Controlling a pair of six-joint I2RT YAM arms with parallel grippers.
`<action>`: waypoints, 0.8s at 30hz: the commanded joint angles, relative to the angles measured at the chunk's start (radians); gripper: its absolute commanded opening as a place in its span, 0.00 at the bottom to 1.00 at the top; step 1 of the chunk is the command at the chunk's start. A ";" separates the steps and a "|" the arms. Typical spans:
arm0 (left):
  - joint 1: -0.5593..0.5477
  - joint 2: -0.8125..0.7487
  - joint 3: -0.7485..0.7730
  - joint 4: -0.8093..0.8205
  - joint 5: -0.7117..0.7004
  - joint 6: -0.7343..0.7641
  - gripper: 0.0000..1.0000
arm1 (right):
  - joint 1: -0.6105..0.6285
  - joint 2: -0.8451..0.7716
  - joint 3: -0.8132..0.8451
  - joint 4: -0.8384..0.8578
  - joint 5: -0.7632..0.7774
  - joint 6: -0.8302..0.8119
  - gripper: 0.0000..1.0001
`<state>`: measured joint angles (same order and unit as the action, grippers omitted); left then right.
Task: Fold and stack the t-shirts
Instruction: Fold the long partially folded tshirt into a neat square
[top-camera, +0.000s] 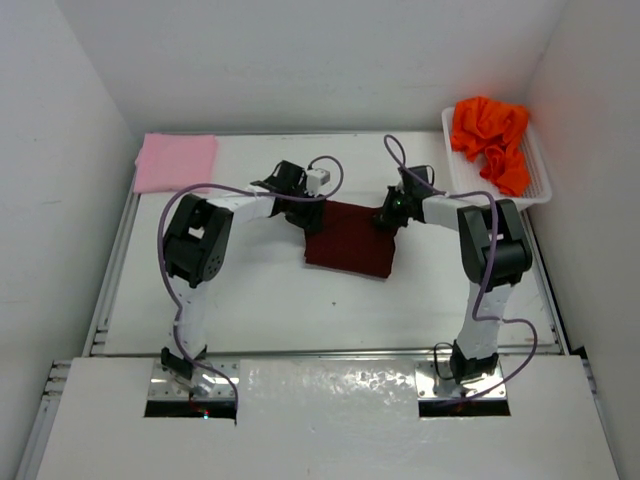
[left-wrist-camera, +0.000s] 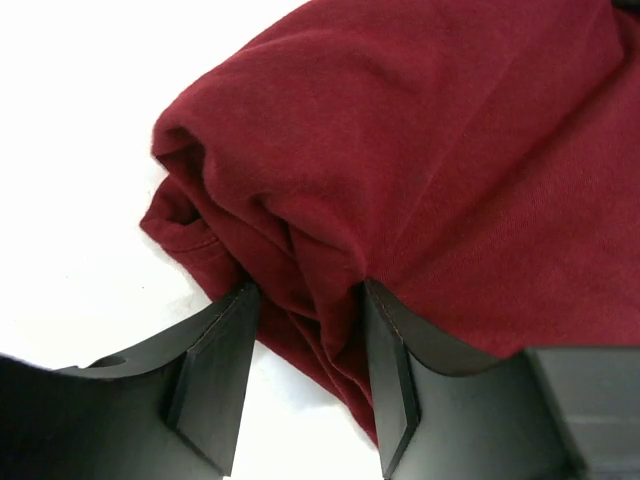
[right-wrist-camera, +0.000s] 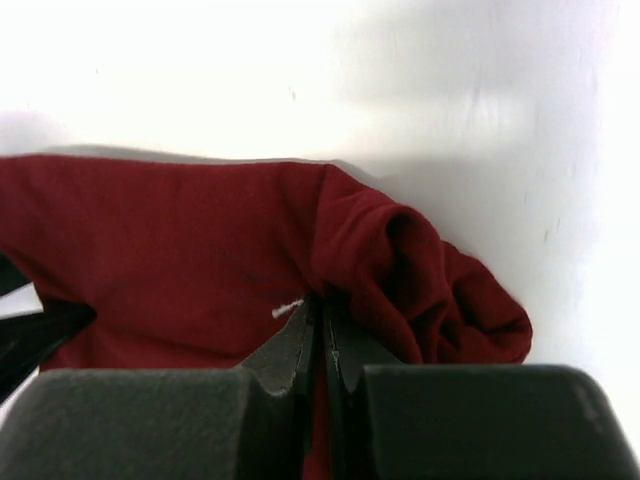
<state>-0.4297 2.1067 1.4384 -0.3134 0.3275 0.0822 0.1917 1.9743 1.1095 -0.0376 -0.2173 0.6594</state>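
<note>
Overhead view: the maroon t-shirt (top-camera: 350, 240) lies on the middle of the white worktop (top-camera: 260, 300), partly folded into a rough rectangle, between my two arms. My left tool (top-camera: 303, 218) meets the shirt at its far left corner, and my right tool (top-camera: 388, 218) meets it at its far right corner. The pink t-shirt (top-camera: 176, 162) lies folded flat at the far left corner of the worktop, well apart from both tools. The orange t-shirt (top-camera: 490, 135) sits crumpled in the white basket (top-camera: 540, 188) at the far right edge.

Left wrist view: my left tool (left-wrist-camera: 308, 300) is part open around a thick bunch of the maroon t-shirt (left-wrist-camera: 430, 150). Several rolled folds lie between the two black fingers (left-wrist-camera: 215, 360), and some bare worktop shows in the gap. The hem curls back on itself at the left of the bunch, and the bare worktop (left-wrist-camera: 90, 120) shows beyond it.

Right wrist view: my right tool (right-wrist-camera: 320, 305) has its jaws pressed together, with only a thin strip of the maroon t-shirt (right-wrist-camera: 170, 240) showing between them. Just to the right of the fingers, the cloth gathers into a rounded lump that rests on the worktop (right-wrist-camera: 300, 70). A short white thread lies on the fabric just left of the fingertips.
</note>
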 joint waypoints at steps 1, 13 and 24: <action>0.014 0.048 -0.075 0.014 -0.123 -0.007 0.44 | -0.037 0.058 0.055 -0.048 0.128 -0.093 0.05; 0.023 -0.071 -0.041 -0.036 -0.105 0.008 0.45 | -0.104 0.107 0.450 -0.361 0.271 -0.374 0.11; 0.062 -0.201 0.139 -0.208 -0.070 -0.073 0.87 | -0.081 -0.236 0.043 -0.292 -0.006 -0.250 0.63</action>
<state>-0.3870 1.9903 1.5185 -0.4820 0.2493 0.0433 0.0925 1.8030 1.2701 -0.3927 -0.1047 0.3325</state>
